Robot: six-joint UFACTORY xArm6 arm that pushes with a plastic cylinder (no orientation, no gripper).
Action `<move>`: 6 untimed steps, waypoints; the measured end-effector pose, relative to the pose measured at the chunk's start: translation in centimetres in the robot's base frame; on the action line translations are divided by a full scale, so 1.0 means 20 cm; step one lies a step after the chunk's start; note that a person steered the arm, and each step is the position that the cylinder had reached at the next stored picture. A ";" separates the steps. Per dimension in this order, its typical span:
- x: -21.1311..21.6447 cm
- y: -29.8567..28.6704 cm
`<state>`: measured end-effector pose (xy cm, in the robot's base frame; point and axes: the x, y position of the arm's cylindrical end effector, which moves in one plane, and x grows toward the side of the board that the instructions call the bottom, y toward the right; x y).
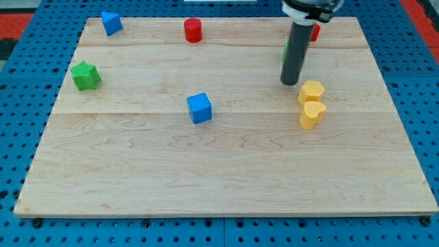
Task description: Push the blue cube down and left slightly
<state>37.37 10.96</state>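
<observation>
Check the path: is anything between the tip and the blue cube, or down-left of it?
Nothing visible. My tip sits up and right of the blue cube with bare board between, and the board down-left of the cube is bare too.

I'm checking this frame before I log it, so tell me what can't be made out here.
- Green block, camera view: only a sliver shows left of the rod; shape unclear.
- Red block, near the view's top: mostly hidden by the rod; shape unclear.
- Arm above the rod: cut off by the view's top edge.

My tip shows, just up and left of the yellow blocks, far right of the blue cube.
</observation>
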 end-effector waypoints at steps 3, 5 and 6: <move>0.04 -0.10; 0.09 -0.13; 0.38 -0.14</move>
<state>44.87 8.22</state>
